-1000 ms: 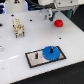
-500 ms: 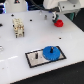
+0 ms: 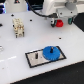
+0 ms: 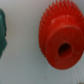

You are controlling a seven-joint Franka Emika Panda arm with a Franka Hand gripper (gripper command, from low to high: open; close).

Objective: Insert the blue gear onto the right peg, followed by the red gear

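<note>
The blue gear (image 3: pixel 49 53) lies flat on the black-framed pale plate (image 3: pixel 33 62), on the half toward the exterior view's right. The right peg sticks up through its hub. The shorter dark pin (image 3: pixel 38 55) stands bare beside it. At the back of the exterior view's right, the red gear (image 3: pixel 59 23) rests on the white table. My gripper (image 3: pixel 60 19) hangs right over it and looks open, touching nothing. In the wrist view the red gear (image 4: pixel 62 36) fills the right half of the frame, centre hole up, and one green finger shows at the left edge.
A beige block-like object (image 3: pixel 18 27) stands at the back on the exterior view's left. A dark green finger (image 4: pixel 2 31) shows at the edge of the wrist view, beside the red gear. Small black dots mark the white table (image 3: pixel 15 50).
The gripper has come down slightly over the red gear. The blue gear and the plate have not moved.
</note>
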